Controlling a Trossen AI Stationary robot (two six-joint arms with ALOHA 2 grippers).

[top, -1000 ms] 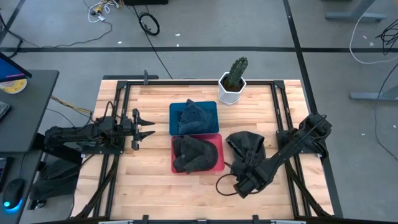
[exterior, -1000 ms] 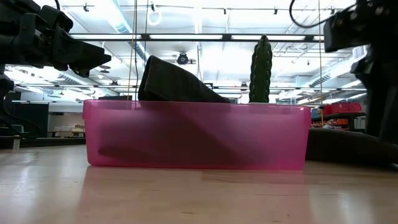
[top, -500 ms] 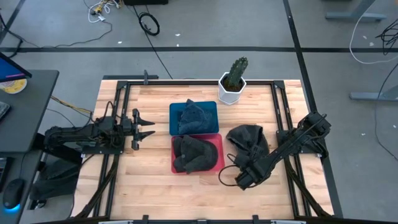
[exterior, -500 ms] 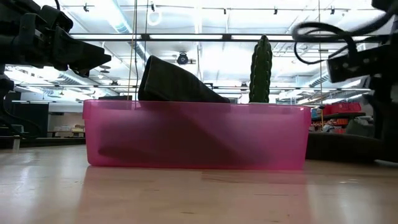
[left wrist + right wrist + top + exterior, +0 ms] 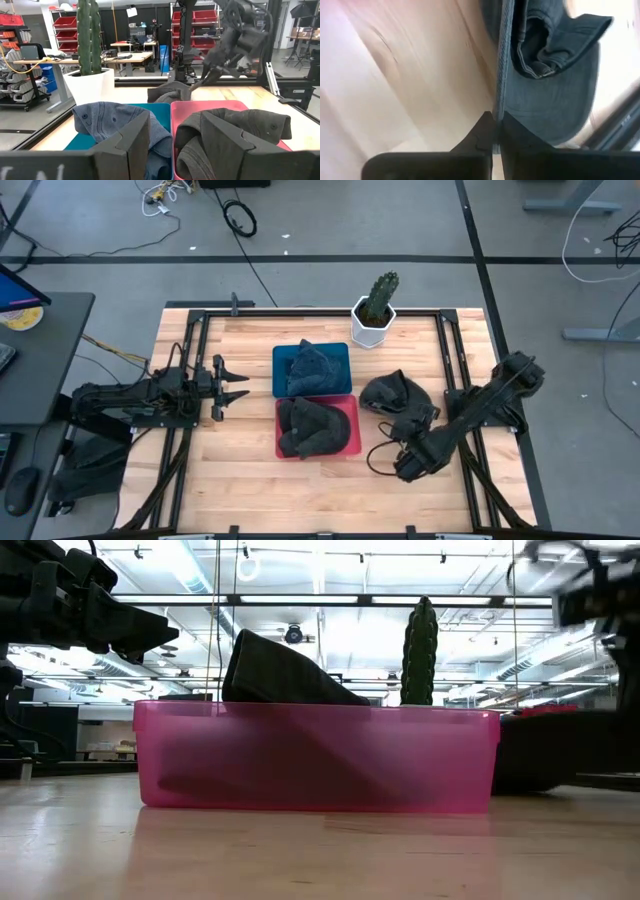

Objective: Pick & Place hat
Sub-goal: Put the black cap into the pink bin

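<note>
A dark grey hat lies bunched on the wooden table right of the red bin. It also shows in the right wrist view and the low view. My right gripper is at the hat's near side, shut on a thin band of it. The red bin holds another dark hat. The blue bin behind it holds a blue-grey hat. My left gripper hangs open and empty left of the bins, and its fingers frame both bins in the left wrist view. My right gripper pinches a thin band of the hat, a strap or an edge seen edge-on, between its shut fingertips. The fingers come from the table's near side, slanting. The band runs straight and taut from the fingertips to the hat's body, whose underside is on the table.
A cactus in a white pot stands at the far edge behind the bins. A black cable loop hangs by my right arm. Bare wood lies left of the bins and along the near edge.
My right gripper has just shut on the hat and moved toward the table's far and right edges. The hat has slid toward the far edge and bunched into a tighter, taller heap.
</note>
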